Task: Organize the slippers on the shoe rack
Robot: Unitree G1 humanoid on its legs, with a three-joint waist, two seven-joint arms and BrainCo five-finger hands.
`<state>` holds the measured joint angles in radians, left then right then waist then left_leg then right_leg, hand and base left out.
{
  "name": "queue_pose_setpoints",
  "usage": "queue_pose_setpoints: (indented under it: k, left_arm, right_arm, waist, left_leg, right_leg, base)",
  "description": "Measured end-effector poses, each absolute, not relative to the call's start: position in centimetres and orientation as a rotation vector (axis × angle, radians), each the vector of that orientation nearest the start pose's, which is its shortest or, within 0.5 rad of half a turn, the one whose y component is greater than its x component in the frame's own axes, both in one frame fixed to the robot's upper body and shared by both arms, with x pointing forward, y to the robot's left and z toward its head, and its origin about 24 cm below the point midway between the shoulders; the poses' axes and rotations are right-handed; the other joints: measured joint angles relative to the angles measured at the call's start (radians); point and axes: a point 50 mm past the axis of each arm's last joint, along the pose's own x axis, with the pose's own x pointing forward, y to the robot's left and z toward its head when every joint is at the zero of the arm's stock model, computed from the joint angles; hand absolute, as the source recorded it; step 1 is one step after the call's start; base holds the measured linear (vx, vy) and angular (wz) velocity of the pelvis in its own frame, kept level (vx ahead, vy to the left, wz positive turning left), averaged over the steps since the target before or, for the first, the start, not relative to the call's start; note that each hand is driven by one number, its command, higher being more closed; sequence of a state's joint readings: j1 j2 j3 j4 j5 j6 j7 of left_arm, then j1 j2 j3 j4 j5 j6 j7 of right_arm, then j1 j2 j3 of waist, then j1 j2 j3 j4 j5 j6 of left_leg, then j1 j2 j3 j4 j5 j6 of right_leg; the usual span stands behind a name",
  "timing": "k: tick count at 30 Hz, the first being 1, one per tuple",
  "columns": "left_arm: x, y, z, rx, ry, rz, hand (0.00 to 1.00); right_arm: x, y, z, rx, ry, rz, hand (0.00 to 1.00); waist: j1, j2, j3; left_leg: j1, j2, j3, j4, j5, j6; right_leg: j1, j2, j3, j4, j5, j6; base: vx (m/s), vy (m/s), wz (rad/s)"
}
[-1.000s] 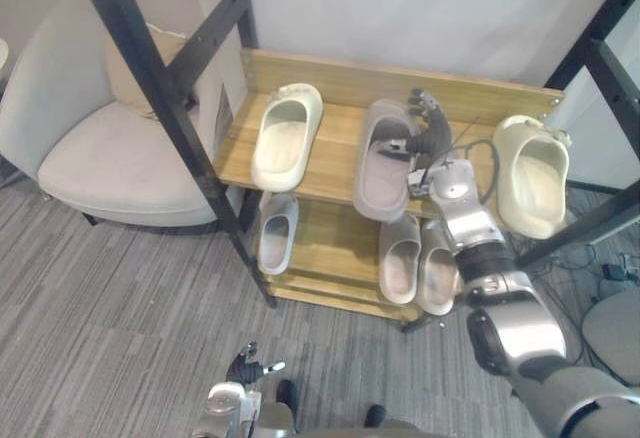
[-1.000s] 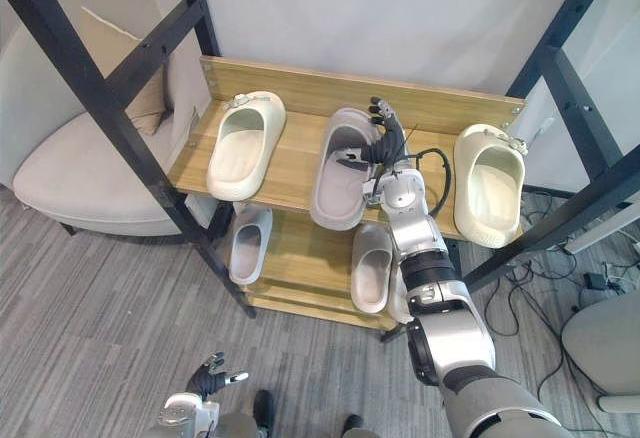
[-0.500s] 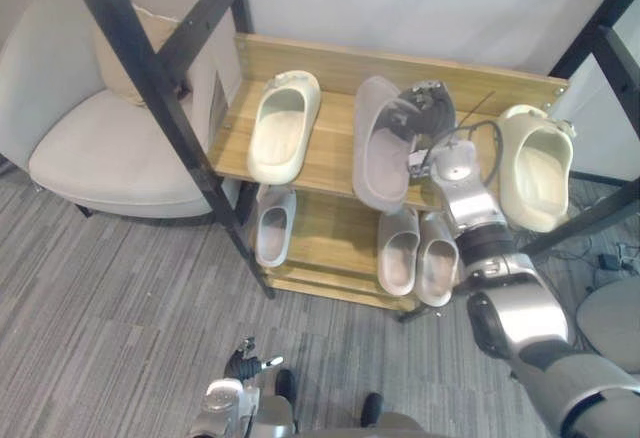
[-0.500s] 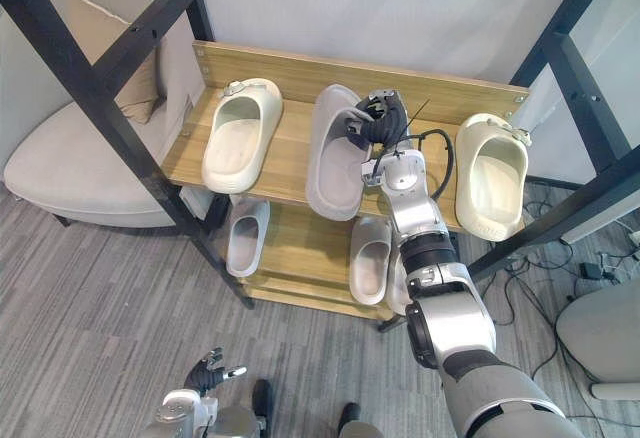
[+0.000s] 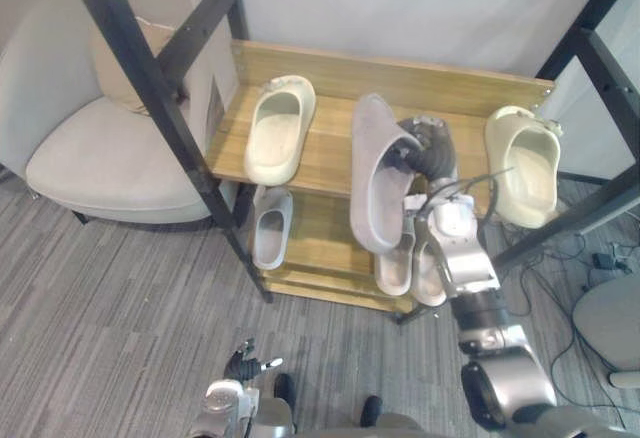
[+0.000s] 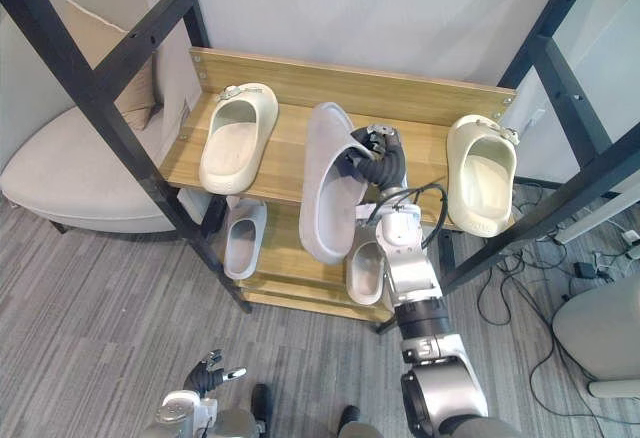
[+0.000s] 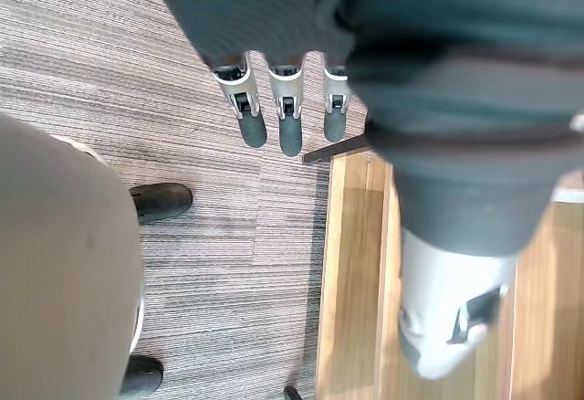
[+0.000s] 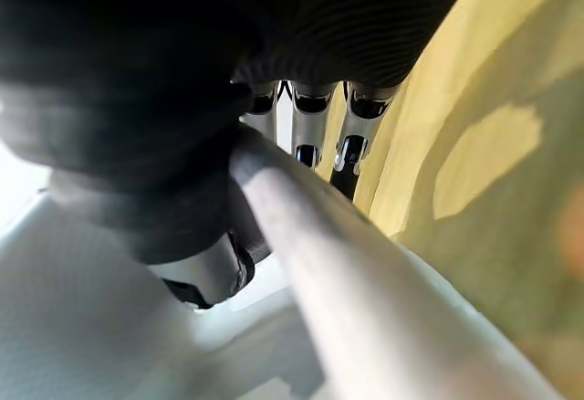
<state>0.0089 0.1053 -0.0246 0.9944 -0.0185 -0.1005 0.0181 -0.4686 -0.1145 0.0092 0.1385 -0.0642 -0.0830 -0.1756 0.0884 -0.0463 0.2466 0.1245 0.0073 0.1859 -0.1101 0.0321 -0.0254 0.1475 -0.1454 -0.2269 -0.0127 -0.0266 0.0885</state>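
Looking down at the shoe rack (image 6: 300,76), you see the right robot hand (image 6: 377,164) in front of the middle of the top shelf. Its thumb is in the opening of the grey slipper (image 6: 327,186), its fingers are outside, and they hold it by the upper edge; in the right wrist view the fingers (image 8: 351,149) go behind this grey edge and the thumb is on the near side of it. The grey slipper is turned on its side. Its sole faces the robot's left and its open side faces the robot hand, which is just to the right of it. One end of the slipper is over the top shelf, and the other end hangs past the front edge, in front of the lower shelf. Whether it touches the shelf board, I cannot tell.

On the top shelf a cream slipper (image 6: 236,138) lies flat at the left, well apart from the held one. A second cream slipper (image 6: 481,173) lies at the right end, with its front over the edge. On the lower shelf a pale slipper (image 6: 243,239) lies at the left, and a pale pair (image 5: 397,266) is partly hidden behind the grey slipper and the arm.

The left robot hand (image 6: 207,372) is low, above the grey carpet (image 6: 100,328), far from the rack, with relaxed fingers and nothing in it. A light armchair (image 6: 60,173) stands to the left of the rack.
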Motion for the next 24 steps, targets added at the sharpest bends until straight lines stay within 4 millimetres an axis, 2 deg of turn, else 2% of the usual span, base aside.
queue_pose_setpoints:
  k: [6,8,12,15,19,24]
  left_arm:
    - [13.8,18.6,-14.6,0.122,0.923,0.036,0.00]
    - [13.5,18.5,-14.7,0.136,0.933,0.024,0.00]
    - [13.1,18.5,-14.9,0.142,0.947,0.017,0.00]
    - [12.9,18.4,-15.0,0.153,0.958,0.004,0.00]
    - [12.7,18.1,-15.2,0.171,0.974,-0.020,0.00]
    - [12.5,18.0,-15.4,0.174,0.991,-0.026,0.00]
  right_arm:
    - [30.0,-13.3,16.7,-0.092,-0.561,-0.019,1.00]
    - [29.0,-12.8,17.2,-0.082,-0.616,0.011,1.00]
    - [27.5,-12.0,16.9,-0.044,-0.636,0.088,1.00]
    - [26.2,-10.7,15.7,-0.017,-0.600,0.199,1.00]
    - [24.5,-8.7,12.5,0.025,-0.469,0.357,1.00]
    - [22.3,-7.4,9.1,0.075,-0.315,0.486,1.00]
  waist:
    - [-0.011,-0.002,-0.035]
    - [-0.025,-0.001,-0.057]
    - [-0.032,0.001,-0.077]
    - [-0.035,0.003,-0.087]
    - [-0.036,0.009,-0.099]
    - [-0.037,0.013,-0.107]
  left_leg:
    - [-0.001,0.007,0.005,0.006,0.002,0.000]
    - [-0.001,0.008,0.005,0.006,0.002,0.000]
    - [0.001,0.010,0.006,0.006,0.003,0.000]
    - [0.008,0.011,0.005,0.006,0.005,0.000]
    - [0.018,0.004,-0.005,0.005,0.004,0.000]
    - [0.018,0.002,-0.013,0.005,0.005,-0.001]
  right_leg:
    - [-0.005,0.000,0.011,0.000,0.002,0.002]
    - [-0.005,0.001,0.011,0.002,0.002,0.002]
    - [-0.008,0.002,0.014,0.008,0.002,0.002]
    - [-0.007,0.002,0.014,0.011,0.002,0.002]
    - [0.009,0.002,0.007,0.009,0.000,0.003]
    - [0.012,0.000,-0.002,0.009,-0.001,0.004]
  base:
    - [0.00,-0.002,-0.02]
    - [0.00,0.000,0.00]
    - [-0.03,-0.008,-0.02]
    - [-0.04,-0.012,0.01]
    - [-0.03,-0.004,0.06]
    - [0.00,-0.001,0.05]
